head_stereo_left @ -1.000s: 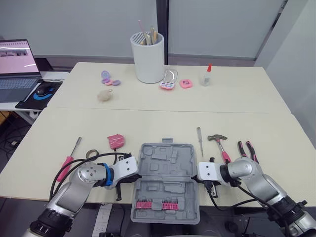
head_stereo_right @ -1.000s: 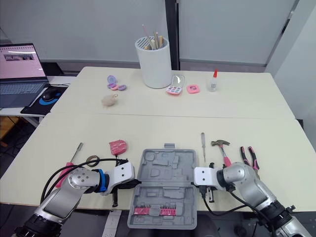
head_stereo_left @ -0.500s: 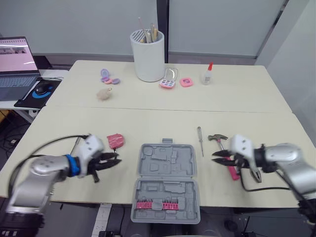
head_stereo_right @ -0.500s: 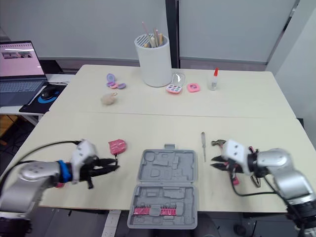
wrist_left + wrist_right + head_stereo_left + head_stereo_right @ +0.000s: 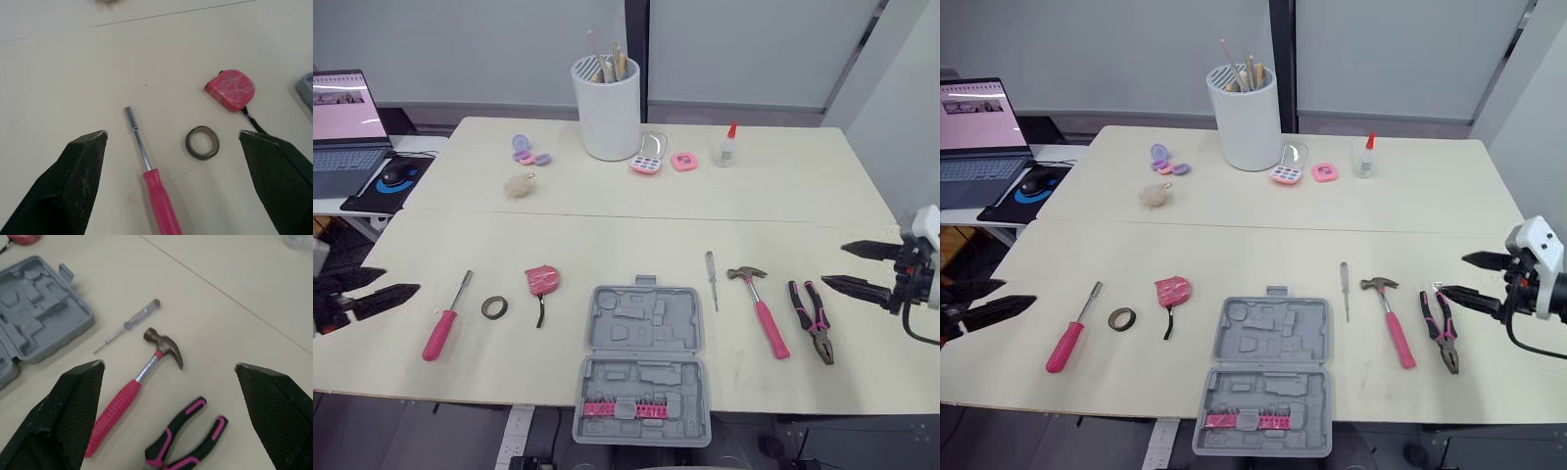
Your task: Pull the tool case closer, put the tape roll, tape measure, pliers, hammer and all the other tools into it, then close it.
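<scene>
The open grey tool case [image 5: 641, 362] lies at the table's front edge, with pink bits in its near half. To its left lie the pink tape measure [image 5: 543, 279], the tape roll [image 5: 493, 307] and a pink-handled screwdriver [image 5: 443, 320]. To its right lie a thin screwdriver [image 5: 711, 279], the pink-handled hammer [image 5: 759, 308] and the pliers [image 5: 813, 318]. My left gripper [image 5: 401, 280] stands open and empty at the far left, pointing at the screwdriver [image 5: 151, 181] and tape roll [image 5: 202, 142]. My right gripper [image 5: 832, 263] is open and empty at the far right, just beyond the pliers [image 5: 188, 435] and hammer [image 5: 142, 382].
On the far table stand a white cup of sticks [image 5: 606, 108], a glue bottle [image 5: 724, 147], small pink and purple cases [image 5: 658, 162] and a fluffy ball [image 5: 519, 186]. A laptop [image 5: 342, 127] and mouse sit on a side desk at the left.
Both grippers were shut against the case's two sides; they have let go, swung outward to the table's left and right ends, and opened wide. The case stays at the front edge.
</scene>
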`<action>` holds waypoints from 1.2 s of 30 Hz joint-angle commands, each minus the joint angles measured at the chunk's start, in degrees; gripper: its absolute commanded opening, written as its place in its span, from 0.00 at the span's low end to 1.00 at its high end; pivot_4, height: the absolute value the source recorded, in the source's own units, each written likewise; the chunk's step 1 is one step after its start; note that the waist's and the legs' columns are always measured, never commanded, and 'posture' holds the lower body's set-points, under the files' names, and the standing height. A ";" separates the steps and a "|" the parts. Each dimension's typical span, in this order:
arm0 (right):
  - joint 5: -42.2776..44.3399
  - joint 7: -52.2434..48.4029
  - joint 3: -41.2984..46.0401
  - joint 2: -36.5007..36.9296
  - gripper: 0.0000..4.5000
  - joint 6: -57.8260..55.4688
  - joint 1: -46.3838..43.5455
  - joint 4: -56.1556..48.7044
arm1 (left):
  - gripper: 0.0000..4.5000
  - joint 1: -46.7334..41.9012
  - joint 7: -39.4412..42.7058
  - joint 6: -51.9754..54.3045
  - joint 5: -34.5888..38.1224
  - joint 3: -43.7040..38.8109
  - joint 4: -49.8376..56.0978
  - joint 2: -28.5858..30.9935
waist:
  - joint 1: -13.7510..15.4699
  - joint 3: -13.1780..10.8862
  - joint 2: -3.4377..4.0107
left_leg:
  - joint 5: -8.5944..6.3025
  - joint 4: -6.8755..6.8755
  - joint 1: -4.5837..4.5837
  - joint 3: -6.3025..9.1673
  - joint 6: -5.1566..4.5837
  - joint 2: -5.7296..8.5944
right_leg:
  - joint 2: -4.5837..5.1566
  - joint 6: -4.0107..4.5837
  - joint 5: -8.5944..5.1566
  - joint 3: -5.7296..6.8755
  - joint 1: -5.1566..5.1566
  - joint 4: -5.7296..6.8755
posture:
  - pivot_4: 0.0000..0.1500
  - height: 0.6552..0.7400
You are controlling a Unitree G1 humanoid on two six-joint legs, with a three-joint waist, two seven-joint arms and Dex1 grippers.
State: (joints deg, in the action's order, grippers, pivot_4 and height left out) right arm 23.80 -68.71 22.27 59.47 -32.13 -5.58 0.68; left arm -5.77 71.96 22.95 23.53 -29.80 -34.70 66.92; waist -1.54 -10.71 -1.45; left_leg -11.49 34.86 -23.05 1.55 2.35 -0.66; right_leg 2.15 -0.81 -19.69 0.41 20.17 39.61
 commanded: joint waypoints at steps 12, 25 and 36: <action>-0.65 2.52 2.08 1.35 0.99 3.85 0.99 2.78 | 1.00 -1.85 -1.67 -4.10 -3.25 1.12 -4.95 0.88 | -0.15 -0.01 0.01 | 0.00 0.01 0.02 -0.10 0.00 -0.06 | 0.02 0.00 0.01 -0.02 0.02 0.04 | 1.00 1.00; -1.20 2.45 -0.15 0.69 0.99 7.39 -0.99 4.88 | 1.00 2.48 -2.93 -2.46 -2.05 -0.91 0.51 0.40 | -0.21 -0.01 0.01 | 0.00 0.03 0.05 -0.10 0.00 -0.06 | 0.02 0.00 0.02 -0.03 0.02 0.12 | 1.00 1.00; -1.03 1.44 -4.34 -0.03 0.99 8.35 -5.13 6.27 | 1.00 8.35 -4.82 0.14 -0.36 -5.01 6.35 -0.78 | -0.19 -0.01 0.01 | 0.00 0.02 0.05 -0.10 0.00 -0.05 | 0.02 0.01 0.02 -0.05 0.04 0.17 | 1.00 1.00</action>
State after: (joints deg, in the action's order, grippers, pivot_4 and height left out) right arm 22.66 -66.62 17.40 58.94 -25.09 -9.79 6.52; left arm 2.10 67.80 22.98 22.48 -32.08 -29.69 65.84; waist -1.73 -10.72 -1.44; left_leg -11.49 34.88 -22.99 1.46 2.35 -0.71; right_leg 2.17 -0.80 -19.67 0.37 20.19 39.78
